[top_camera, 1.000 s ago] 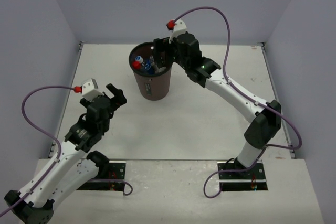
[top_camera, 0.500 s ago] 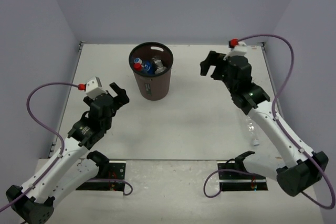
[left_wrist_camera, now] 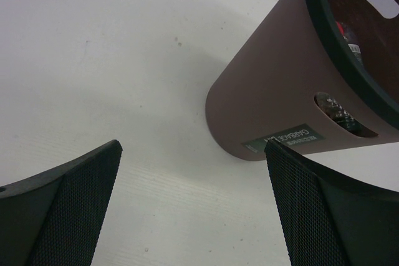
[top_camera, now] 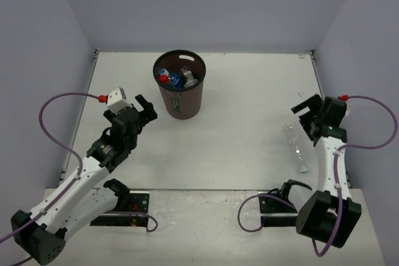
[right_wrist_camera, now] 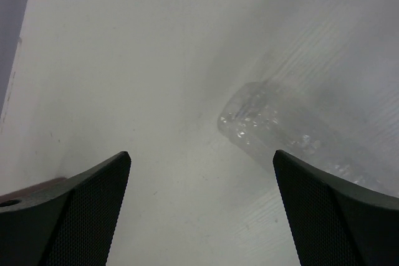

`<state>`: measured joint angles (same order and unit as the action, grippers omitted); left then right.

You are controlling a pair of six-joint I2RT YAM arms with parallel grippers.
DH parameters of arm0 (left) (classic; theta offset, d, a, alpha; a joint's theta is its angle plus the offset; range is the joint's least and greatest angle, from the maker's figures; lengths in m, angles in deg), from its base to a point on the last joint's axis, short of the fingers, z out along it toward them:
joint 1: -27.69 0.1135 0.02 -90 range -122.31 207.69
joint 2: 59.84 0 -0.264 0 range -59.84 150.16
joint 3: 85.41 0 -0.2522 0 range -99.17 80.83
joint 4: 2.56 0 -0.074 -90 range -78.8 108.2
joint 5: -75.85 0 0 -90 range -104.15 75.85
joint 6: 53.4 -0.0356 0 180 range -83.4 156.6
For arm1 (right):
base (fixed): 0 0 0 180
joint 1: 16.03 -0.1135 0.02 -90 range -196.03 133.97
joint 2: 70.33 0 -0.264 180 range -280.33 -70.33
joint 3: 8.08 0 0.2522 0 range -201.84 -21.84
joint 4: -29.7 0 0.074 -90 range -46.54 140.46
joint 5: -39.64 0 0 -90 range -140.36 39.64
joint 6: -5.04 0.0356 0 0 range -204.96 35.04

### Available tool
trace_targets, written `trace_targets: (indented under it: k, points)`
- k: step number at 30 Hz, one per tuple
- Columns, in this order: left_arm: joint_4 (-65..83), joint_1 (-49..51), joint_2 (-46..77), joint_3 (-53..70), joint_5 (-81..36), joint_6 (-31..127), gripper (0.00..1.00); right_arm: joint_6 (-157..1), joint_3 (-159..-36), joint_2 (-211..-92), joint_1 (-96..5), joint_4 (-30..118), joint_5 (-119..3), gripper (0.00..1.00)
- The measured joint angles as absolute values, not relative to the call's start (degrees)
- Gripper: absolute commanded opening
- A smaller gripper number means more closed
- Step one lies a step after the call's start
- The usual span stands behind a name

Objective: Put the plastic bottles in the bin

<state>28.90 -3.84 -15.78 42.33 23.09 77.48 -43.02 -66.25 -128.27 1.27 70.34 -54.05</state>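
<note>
The maroon-brown bin stands at the back middle of the table. Inside it lie plastic bottles, among them one with a red cap and one with a blue label. A plain clear bottle lies on its side at the right. My right gripper hovers open just behind that bottle. In the right wrist view the clear bottle sits ahead and right of the open gripper. My left gripper is open and empty, left of the bin. The left wrist view shows the bin close ahead of the gripper.
White table with grey walls on three sides. Purple cables loop from both wrists. The arm bases sit at the near edge. A handle slot in the bin wall faces my left gripper.
My right arm has swung from above the bin to the right side of the table, down near the clear bottle. My left gripper edged a little toward the bin.
</note>
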Motion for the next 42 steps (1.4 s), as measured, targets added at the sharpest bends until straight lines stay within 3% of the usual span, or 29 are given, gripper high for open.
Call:
trace_targets:
  k: [6, 15, 28, 34, 42]
  points:
    - [27.38, -3.84, -13.38, 42.33, 22.27, 76.83, 1.00, -42.97, -62.51, -128.58, 10.17, 72.09, -56.19, 0.99]
    - [25.64, -2.08, -13.58, 42.47, 21.32, 76.05, 1.00, -45.43, -62.99, -135.29, 11.37, 72.50, -56.62, 0.99]
    - [23.65, 16.25, -6.91, 44.03, 8.64, 76.54, 1.00, -47.00, -63.55, -141.73, 11.21, 72.59, -57.99, 0.99]
    - [23.62, 16.71, -6.96, 44.15, 7.07, 76.50, 1.00, -48.19, -63.55, -140.95, 8.38, 73.13, -55.74, 0.99]
    - [23.60, 16.75, -7.64, 44.17, 6.89, 76.50, 1.00, -47.71, -63.55, -136.50, -5.43, 78.92, -44.78, 0.99]
